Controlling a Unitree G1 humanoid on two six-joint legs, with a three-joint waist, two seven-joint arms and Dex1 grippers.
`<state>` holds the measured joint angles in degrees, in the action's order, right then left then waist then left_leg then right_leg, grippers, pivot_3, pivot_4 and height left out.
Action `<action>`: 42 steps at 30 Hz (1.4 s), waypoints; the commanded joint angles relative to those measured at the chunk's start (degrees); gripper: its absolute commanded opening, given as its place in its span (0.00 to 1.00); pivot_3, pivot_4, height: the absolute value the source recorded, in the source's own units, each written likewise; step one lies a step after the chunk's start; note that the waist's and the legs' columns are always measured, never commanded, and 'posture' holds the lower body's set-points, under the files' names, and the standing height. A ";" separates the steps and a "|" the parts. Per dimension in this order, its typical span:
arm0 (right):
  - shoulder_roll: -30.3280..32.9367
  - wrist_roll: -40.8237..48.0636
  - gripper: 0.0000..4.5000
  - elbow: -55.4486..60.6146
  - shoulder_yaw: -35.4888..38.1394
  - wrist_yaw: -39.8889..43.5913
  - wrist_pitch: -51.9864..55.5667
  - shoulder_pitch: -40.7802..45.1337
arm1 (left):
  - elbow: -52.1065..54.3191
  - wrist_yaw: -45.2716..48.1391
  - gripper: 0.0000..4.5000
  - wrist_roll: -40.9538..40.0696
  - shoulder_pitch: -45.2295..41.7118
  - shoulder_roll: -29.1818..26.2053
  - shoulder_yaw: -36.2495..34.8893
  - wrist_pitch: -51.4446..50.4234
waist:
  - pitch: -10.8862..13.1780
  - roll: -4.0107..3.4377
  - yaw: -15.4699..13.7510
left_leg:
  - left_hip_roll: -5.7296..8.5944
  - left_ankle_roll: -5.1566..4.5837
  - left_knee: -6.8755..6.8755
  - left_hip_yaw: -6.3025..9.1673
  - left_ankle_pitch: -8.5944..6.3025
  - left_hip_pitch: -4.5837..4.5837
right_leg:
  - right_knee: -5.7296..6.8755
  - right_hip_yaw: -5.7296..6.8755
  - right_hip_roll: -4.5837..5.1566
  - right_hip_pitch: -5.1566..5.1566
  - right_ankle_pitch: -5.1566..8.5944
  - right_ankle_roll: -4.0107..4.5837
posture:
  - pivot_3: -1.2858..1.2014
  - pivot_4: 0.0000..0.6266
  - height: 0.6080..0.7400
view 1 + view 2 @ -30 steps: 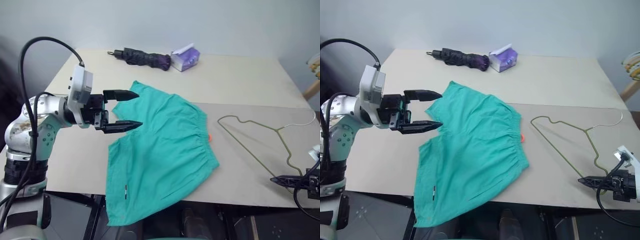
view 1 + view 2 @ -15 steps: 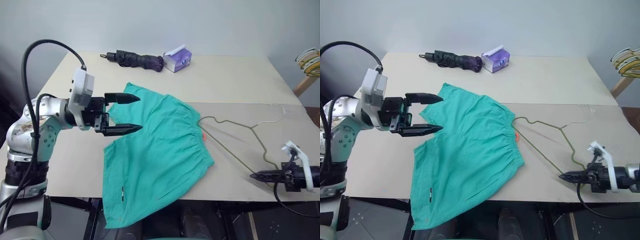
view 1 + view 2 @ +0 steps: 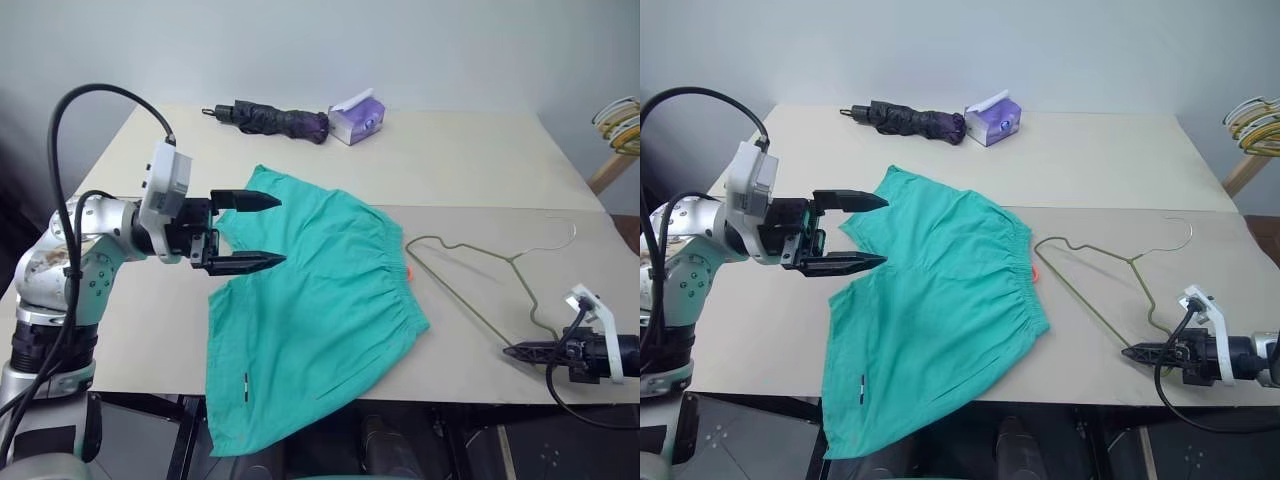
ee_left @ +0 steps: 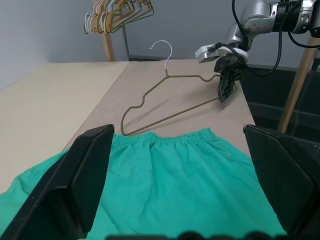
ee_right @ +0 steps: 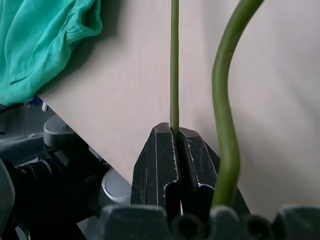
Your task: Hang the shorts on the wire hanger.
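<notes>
The right gripper [image 5: 175, 131] is pinched tight on the thin bottom bar of the wire hanger [image 3: 487, 262], which is tilted with its hook end raised off the table [image 3: 470, 160] and its near corner just beside the waistband of the shorts [image 3: 310, 300]. The left gripper [image 3: 262, 232] hovers with its fingers spread wide and empty above the shorts' far leg; they lie flat, one leg drooping over the table's front edge. The likely trouble is the wire twisting or slipping in so narrow a pinch, or the overhanging cloth sliding off when a leg is lifted.
</notes>
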<state>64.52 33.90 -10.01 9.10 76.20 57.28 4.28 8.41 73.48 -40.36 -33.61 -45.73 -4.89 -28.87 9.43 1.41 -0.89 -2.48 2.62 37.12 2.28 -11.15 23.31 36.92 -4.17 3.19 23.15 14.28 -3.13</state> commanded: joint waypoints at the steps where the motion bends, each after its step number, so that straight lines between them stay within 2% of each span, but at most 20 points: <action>1: -1.28 0.09 0.00 -0.09 -1.45 -0.09 -0.35 4.03 | 0.90 0.24 1.00 0.39 -1.44 -0.23 -0.32 0.62 | 0.00 0.00 0.30 | 0.00 0.00 0.00 0.00 0.00 -0.01 | 0.02 0.00 0.00 0.00 0.00 0.01 | 0.57 0.21 1.00; 15: -0.63 1.69 0.00 -2.28 -2.02 3.81 -0.18 7.26 | 1.37 0.23 1.00 0.29 -0.69 -0.90 -0.91 0.57 | 0.00 0.00 -0.37 | 0.01 -0.04 -0.01 0.00 -0.02 0.05 | -0.02 0.00 0.01 0.02 0.01 -0.01 | 0.58 0.21 1.00; 20: 0.05 0.21 0.00 -0.88 -5.99 6.70 -1.41 7.83 | 0.88 0.41 1.00 0.65 -1.01 -0.55 -0.41 0.93 | -0.01 -0.01 -0.25 | 0.01 -0.04 -0.01 0.00 -0.02 0.04 | -0.02 0.00 0.01 0.02 0.01 -0.02 | 0.57 0.19 1.00; 26: -3.74 -4.35 0.00 -6.58 -11.54 5.42 -4.33 16.77 | 0.43 0.56 1.00 1.29 -2.12 0.24 0.34 0.99 | -0.01 -0.01 0.35 | 0.00 -0.04 0.00 -0.03 -0.02 -0.02 | 0.02 -0.02 0.00 0.02 -0.01 0.00 | 0.57 0.18 1.00; 32: -6.17 -9.70 0.00 -12.05 -18.11 7.90 -7.05 23.49 | -0.03 1.32 1.00 2.04 -2.77 -0.01 0.39 1.45 | -0.02 -0.02 0.16 | 0.01 -0.04 -0.02 -0.02 -0.02 0.05 | -0.01 -0.01 0.00 0.05 0.00 -0.01 | 0.57 0.17 1.00; 42: -11.09 -14.90 0.00 -22.54 -22.52 12.07 -10.47 33.18 | 0.11 1.22 1.00 2.30 -2.60 -0.06 -0.01 1.44 | -0.02 -0.03 0.20 | 0.01 -0.05 -0.02 -0.02 -0.02 0.00 | 0.09 0.00 -0.01 0.06 -0.01 0.00 | 0.58 0.16 1.00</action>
<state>53.13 19.21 -32.30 -13.28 85.67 47.97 36.16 7.99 74.79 -38.29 -35.54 -45.36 -3.57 -28.59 9.41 1.38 -0.69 -2.47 2.57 37.10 2.27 -11.17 23.32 37.01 -4.17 3.18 23.21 14.27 -3.13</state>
